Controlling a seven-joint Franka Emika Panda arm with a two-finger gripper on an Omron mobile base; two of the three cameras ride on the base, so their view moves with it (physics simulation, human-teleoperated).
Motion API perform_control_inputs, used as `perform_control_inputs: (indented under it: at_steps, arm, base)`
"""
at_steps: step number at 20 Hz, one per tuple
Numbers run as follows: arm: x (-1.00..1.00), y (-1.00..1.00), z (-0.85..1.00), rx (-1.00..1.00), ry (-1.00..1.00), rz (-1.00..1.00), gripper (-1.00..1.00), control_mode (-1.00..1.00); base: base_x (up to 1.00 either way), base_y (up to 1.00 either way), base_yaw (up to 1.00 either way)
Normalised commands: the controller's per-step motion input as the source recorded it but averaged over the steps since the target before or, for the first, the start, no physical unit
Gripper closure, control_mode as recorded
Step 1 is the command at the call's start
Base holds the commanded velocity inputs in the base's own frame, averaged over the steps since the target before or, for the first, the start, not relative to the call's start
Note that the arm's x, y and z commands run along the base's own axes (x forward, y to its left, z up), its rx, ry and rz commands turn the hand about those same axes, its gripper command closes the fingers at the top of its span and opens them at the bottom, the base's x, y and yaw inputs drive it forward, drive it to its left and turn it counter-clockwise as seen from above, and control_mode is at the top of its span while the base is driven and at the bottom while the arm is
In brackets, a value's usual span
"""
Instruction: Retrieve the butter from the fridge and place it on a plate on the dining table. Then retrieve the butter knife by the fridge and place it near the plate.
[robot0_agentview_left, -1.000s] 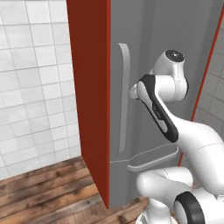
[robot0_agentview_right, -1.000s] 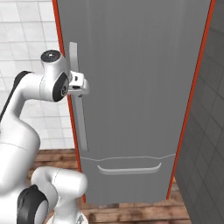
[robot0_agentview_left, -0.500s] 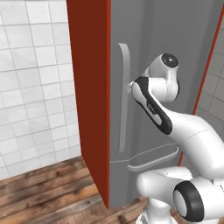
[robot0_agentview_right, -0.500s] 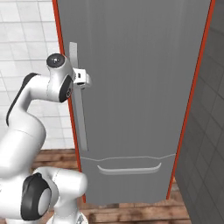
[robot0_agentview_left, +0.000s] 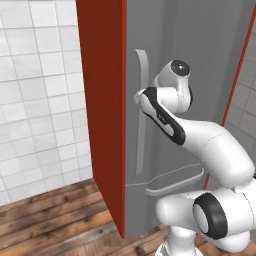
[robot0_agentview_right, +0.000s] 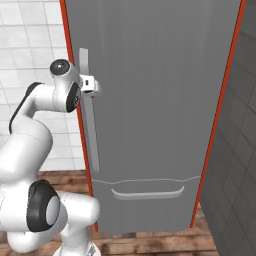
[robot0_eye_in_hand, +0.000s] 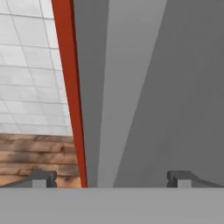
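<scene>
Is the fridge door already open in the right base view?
No, the fridge door lies flush and closed, and the open end effector is at its long vertical handle.

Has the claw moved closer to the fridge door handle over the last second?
Yes. In the left base view the claw has come in from the right onto the fridge's vertical handle; its jaws are open with the handle between them.

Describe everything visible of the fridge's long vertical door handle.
The door handle is a long, flat, light-grey bar that looks like brushed metal, paler than the fridge door it is mounted on. It runs upright along the door's left edge, next to the red side panel, bowing out slightly. The door is shut. The gripper is open, its fingertips standing either side of the bar, not closed on it.
</scene>
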Motion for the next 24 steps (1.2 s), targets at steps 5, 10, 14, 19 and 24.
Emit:
perform_control_inputs:
  at_steps: [5, 10, 14, 19, 24]
  arm:
    - [0.45, 0.00, -0.06, 0.00, 0.00, 0.00, -1.00, -1.00]
    - [0.44, -0.03, -0.11, 0.00, 0.00, 0.00, -1.00, -1.00]
    - [0.40, 0.00, -0.13, 0.00, 0.00, 0.00, -1.00, -1.00]
    - [0.32, 0.00, -0.16, 0.00, -0.05, 0.02, -1.00, -1.00]
    - [0.29, 0.00, -0.21, 0.00, -0.13, 0.00, -1.00, -1.00]
  base:
    - [0.00, 0.00, 0.00]
    - [0.00, 0.00, 0.00]
    - [0.00, 0.00, 0.00]
    - [0.00, 0.00, 0.00]
    - [0.00, 0.00, 0.00]
